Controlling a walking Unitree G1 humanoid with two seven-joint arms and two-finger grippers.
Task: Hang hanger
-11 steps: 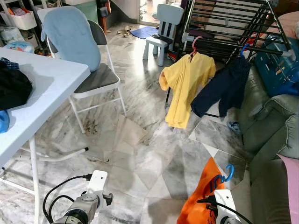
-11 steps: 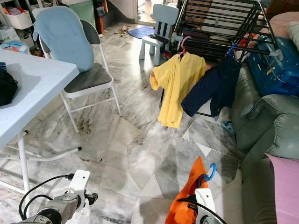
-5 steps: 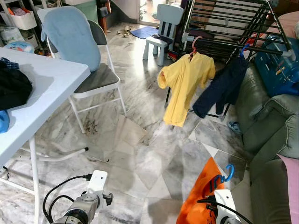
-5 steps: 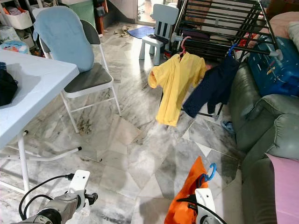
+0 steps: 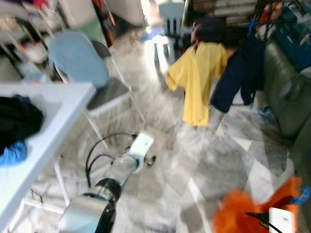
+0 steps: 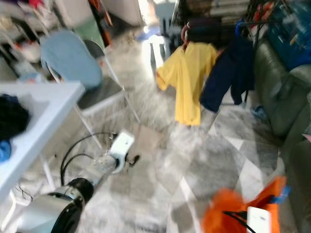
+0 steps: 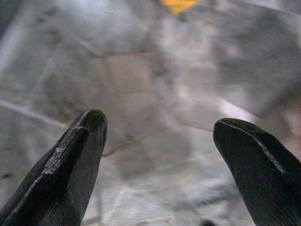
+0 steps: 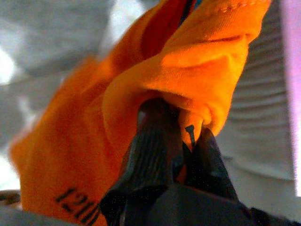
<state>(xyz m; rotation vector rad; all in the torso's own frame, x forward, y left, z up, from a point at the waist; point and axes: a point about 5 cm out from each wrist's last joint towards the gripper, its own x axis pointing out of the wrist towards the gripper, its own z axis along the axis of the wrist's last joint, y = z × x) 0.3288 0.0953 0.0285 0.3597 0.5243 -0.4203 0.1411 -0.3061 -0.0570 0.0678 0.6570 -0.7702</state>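
- Both head views are smeared with blur, so edges and small parts are hard to read; the dark drying rack [image 5: 228, 29] at the far side is little more than dark bars.
- The blue plastic hanger [image 5: 302, 196] shows just a small blurred curve at the frame's edge, poking out of the top of the bright orange cloth garment [image 5: 243, 216] it carries. Its hook is uppermost; its long axis cannot be made out, as the cloth covers the rest.
- The right gripper [image 8: 176, 141] is clamped tight on a bunched fold of the orange garment, low down beside the grey-green sofa [image 5: 286, 92].
- The left gripper [image 7: 160, 136] has its fingers [image 7: 77, 155] spread wide with nothing between them, reaching forward over the grey marble floor [image 5: 218, 160].
- A yellow shirt [image 5: 197, 77] and a dark navy garment [image 5: 238, 73] hang side by side on the rack.
- A white folding table [image 5: 58, 126] with dark clothes [image 5: 17, 119] stands to the left, beside a chair with a light blue cover [image 5: 77, 58].
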